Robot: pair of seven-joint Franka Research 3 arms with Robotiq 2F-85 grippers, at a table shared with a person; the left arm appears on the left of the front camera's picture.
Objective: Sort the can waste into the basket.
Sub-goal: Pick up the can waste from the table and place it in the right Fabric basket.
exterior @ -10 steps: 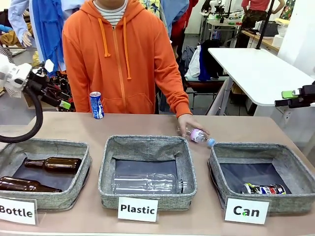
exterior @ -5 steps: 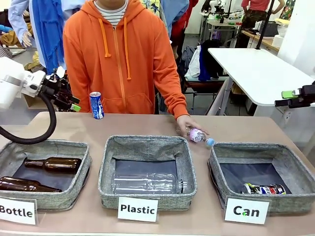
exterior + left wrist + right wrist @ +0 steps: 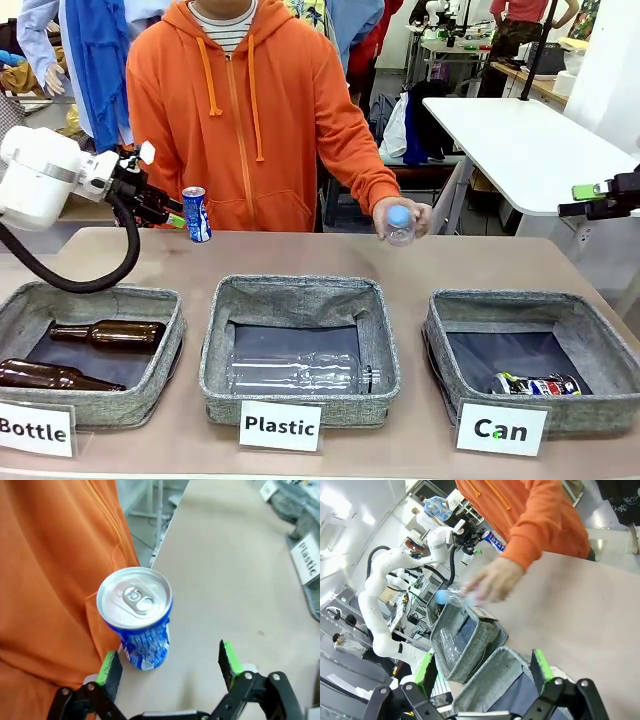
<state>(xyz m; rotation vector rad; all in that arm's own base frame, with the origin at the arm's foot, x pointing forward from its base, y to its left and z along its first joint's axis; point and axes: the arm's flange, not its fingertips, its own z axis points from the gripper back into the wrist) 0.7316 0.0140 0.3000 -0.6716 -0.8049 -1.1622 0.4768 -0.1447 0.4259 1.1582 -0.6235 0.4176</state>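
L wrist: blue can tab-top up; front: crushed can in basket.

A tan table fills the lower half of the frame. Three grey fabric baskets sit on it in a row: the Bottle basket at lower left, the Plastic basket at centre and the Can basket at lower right. White cards stand before them. A blue can stands upright at upper left.

White table, hanging clothes
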